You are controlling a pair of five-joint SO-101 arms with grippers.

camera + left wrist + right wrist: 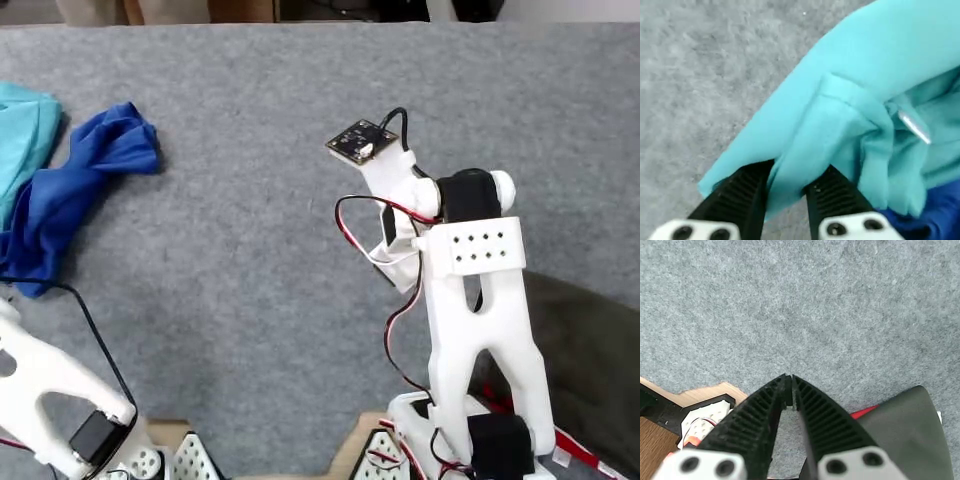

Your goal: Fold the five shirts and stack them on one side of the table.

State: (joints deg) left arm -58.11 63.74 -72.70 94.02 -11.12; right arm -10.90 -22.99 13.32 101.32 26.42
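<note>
Currently, I read the left gripper (796, 171) as clamped on a hem fold of the light turquoise fabric shirt (880, 65). The cloth is pinched between its two black ribbed fingers (747, 192).

1. The turquoise shirt lies crumpled at the far left edge of the grey felt-covered table (250, 90), partly cut off by the frame in the high view (20, 130).
2. The royal-blue crumpled fabric shirt (90, 180) lies just beside the turquoise one and touches it. A corner of it also shows next to the left gripper (935, 220).
3. The right gripper (791, 381) has its fingers brought together, tips touching, with nothing between them. It hangs over bare felt near the table's near edge.
4. A dark grey garment (590, 340) lies flat at the table's right side, partly under the white right arm (470, 290). I see its edge beside the right gripper (910, 430).
</note>
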